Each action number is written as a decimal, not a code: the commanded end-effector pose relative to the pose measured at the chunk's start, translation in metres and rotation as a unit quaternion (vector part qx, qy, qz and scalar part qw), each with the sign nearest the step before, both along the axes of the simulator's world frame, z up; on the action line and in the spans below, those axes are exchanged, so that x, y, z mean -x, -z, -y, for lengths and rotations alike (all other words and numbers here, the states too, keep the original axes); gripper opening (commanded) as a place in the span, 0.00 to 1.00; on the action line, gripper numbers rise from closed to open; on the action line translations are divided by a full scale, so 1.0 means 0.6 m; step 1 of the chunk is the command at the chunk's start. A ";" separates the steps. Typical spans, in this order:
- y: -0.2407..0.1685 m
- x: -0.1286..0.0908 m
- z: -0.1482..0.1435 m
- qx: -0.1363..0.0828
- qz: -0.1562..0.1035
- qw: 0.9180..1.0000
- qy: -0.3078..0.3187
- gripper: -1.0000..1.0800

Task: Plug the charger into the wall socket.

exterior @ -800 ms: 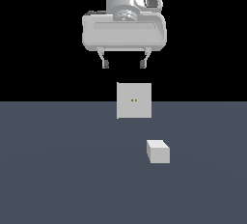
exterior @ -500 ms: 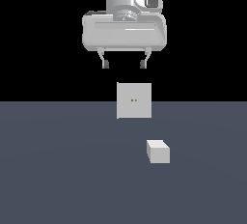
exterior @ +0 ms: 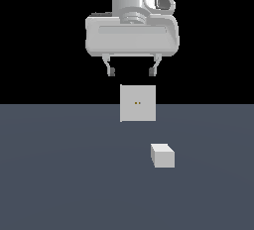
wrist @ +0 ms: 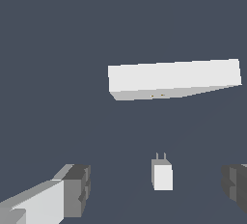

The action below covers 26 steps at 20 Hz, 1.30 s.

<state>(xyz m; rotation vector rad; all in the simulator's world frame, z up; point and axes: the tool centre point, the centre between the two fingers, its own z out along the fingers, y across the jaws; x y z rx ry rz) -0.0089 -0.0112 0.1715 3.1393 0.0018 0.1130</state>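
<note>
The gripper (exterior: 131, 70) hangs high above the floor (exterior: 59, 174) with its fingers (exterior: 111, 69) spread wide, holding nothing. Below it the wall socket (exterior: 138, 103) stands upright. The charger (exterior: 162, 155) lies apart from the plate, toward the exterior view's right, nothing between them. The charger's two prongs (wrist: 160, 156) show only in the wrist view.

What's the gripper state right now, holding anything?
Gripper: open and empty, up above the wall socket. The charger sits on the floor, untouched.
</note>
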 end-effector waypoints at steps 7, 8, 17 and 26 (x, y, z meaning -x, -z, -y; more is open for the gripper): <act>0.052 0.045 0.025 0.001 0.030 1.000 0.002 0.96; 0.060 0.050 0.028 0.001 0.034 0.999 0.002 0.96; 0.124 0.095 0.057 0.002 0.068 0.998 0.004 0.96; 0.168 0.118 0.075 0.001 0.090 0.996 0.005 0.96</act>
